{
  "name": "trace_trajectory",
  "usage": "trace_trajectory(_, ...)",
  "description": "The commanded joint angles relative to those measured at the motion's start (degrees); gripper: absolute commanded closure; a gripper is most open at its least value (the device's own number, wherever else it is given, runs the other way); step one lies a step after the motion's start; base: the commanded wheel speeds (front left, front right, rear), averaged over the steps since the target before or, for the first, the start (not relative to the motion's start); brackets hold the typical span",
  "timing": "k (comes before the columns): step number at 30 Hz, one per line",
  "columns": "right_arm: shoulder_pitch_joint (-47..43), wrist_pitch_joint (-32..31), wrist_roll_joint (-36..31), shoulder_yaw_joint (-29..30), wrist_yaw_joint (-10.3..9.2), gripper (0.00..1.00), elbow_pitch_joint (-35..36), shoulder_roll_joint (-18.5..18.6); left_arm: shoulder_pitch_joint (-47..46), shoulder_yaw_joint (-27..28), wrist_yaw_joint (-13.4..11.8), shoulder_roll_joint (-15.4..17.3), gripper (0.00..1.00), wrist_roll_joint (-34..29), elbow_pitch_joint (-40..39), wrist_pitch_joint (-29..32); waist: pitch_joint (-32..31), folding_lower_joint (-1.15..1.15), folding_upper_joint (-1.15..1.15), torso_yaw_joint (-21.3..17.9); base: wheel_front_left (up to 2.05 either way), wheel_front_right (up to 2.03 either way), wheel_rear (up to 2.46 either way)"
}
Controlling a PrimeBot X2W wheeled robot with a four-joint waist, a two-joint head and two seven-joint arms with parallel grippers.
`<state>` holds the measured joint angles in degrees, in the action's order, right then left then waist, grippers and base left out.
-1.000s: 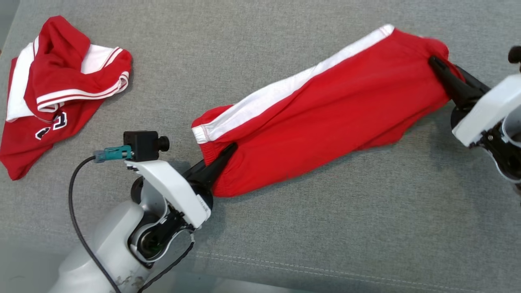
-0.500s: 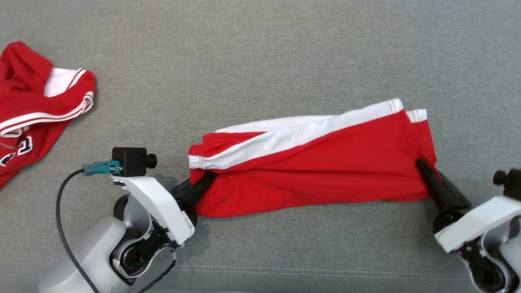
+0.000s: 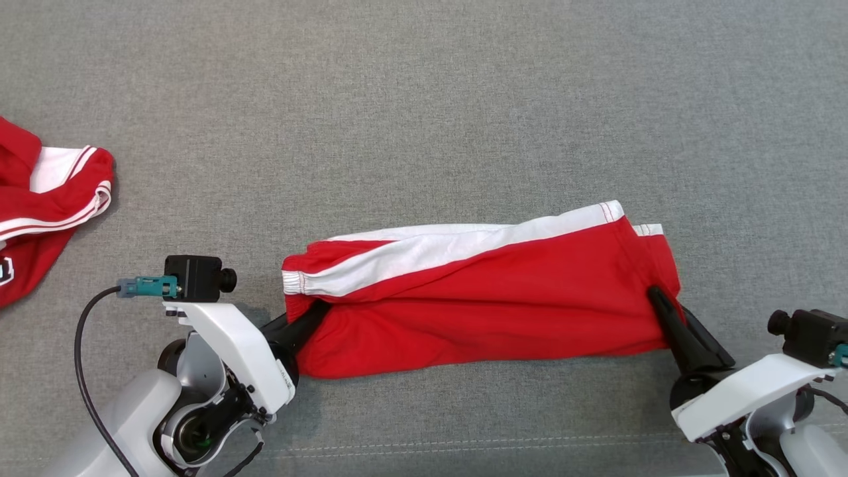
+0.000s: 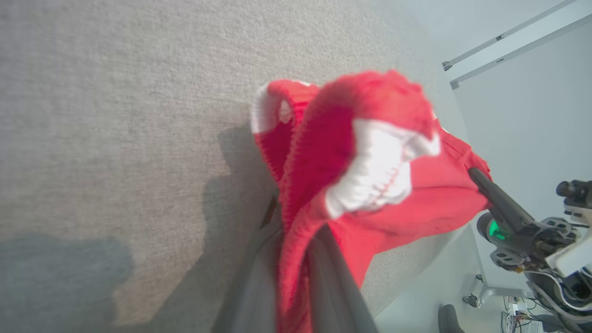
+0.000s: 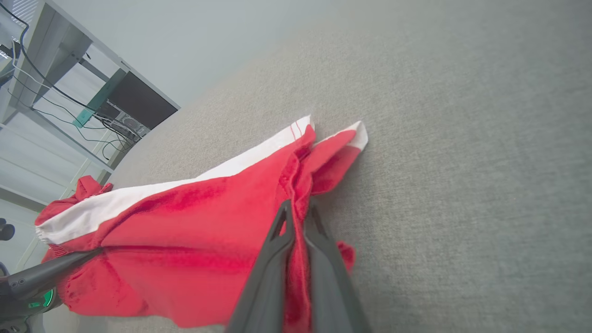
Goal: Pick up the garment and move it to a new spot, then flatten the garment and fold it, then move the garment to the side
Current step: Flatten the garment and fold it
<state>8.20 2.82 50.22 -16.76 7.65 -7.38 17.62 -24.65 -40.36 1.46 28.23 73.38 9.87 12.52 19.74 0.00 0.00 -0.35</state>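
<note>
The garment [image 3: 477, 311] is a pair of red shorts with a white side stripe. It is stretched left to right low over the grey fabric surface [image 3: 424, 119]. My left gripper [image 3: 318, 308] is shut on its waistband end at the left. My right gripper [image 3: 656, 295] is shut on the leg-hem end at the right. In the left wrist view the bunched waistband of the garment [image 4: 370, 138] sits pinched in my left gripper [image 4: 296, 217], with my right gripper [image 4: 474, 173] beyond it. In the right wrist view my right gripper [image 5: 298, 208] pinches the garment's [image 5: 185, 231] hem, and my left gripper [image 5: 92, 252] holds the far end.
A second red and white garment, a jersey [image 3: 40, 205], lies crumpled at the far left edge. A stitched seam [image 3: 464, 442] runs along the grey surface near me. Desks and cables [image 5: 69, 101] stand beyond the surface's edge.
The head view has shifted. My right gripper has drawn its end of the garment back toward me, so the shorts now run level instead of slanting away. Both grips are unchanged.
</note>
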Motion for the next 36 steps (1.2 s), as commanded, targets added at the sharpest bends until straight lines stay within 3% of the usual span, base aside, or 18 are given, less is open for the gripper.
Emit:
trace_trajectory(1,-0.3,-0.8,-1.8,0.6,-0.16,0.52,1.3,-0.7,-0.8,2.2,-0.1,1.8,0.61,0.8,-0.5,0.3,-0.2,0.00,0.00,0.0,0.00,0.00,0.00)
trace_trajectory(2,-0.3,-0.8,-1.8,0.6,-0.16,0.52,1.3,-0.7,-0.8,2.2,-0.1,1.8,0.61,0.8,-0.5,0.3,-0.2,0.00,0.00,0.0,0.00,0.00,0.00)
trace_trajectory(3,-0.1,-1.2,-2.5,1.1,-0.16,0.18,1.0,-1.3,-0.9,2.2,0.0,1.5,0.00,0.8,-0.1,0.2,-0.3,0.00,0.00,0.1,0.00,0.00,0.00)
trace_trajectory(4,0.0,-1.6,-3.4,1.2,-0.16,0.00,0.7,-1.6,-1.1,2.0,0.0,1.3,0.00,0.7,0.3,0.2,-0.4,0.00,0.00,0.1,0.00,0.00,0.00)
trace_trajectory(10,0.6,-2.7,-6.0,2.5,-0.16,0.00,-1.1,-3.6,-2.2,1.2,-2.0,1.4,0.00,-4.5,1.9,-3.3,-1.0,0.00,0.00,0.6,0.00,0.00,0.00)
trace_trajectory(13,0.8,-2.8,-7.2,3.2,-0.16,0.00,-2.2,-4.1,-2.5,1.6,-4.9,1.8,0.00,-8.1,1.9,-7.0,-1.4,0.00,0.00,1.1,0.00,0.00,0.00)
trace_trajectory(20,1.0,-1.9,-11.8,4.9,-0.16,0.00,-5.4,-4.7,0.0,3.8,-14.8,3.1,0.00,-15.5,-1.9,-16.6,-3.4,0.00,0.00,3.1,0.00,0.00,0.00)
trace_trajectory(25,0.4,-0.9,-15.9,6.9,-0.16,0.00,-6.9,-4.7,3.3,4.8,-18.5,4.2,0.00,-17.7,-6.6,-20.6,-4.9,0.00,0.00,5.1,0.00,0.00,0.00)
trace_trajectory(31,-1.3,5.0,-23.5,12.5,-0.16,0.00,-6.0,-5.5,7.0,7.8,-24.7,5.2,0.00,-21.3,-10.9,-25.6,-6.7,0.00,0.00,6.5,0.00,0.00,0.00)
trace_trajectory(36,-3.1,8.8,-29.7,15.5,-0.16,0.00,-3.7,-6.3,10.7,10.9,-27.6,5.0,0.00,-25.0,-13.5,-27.2,-8.0,0.00,0.00,6.6,0.00,0.00,0.00)
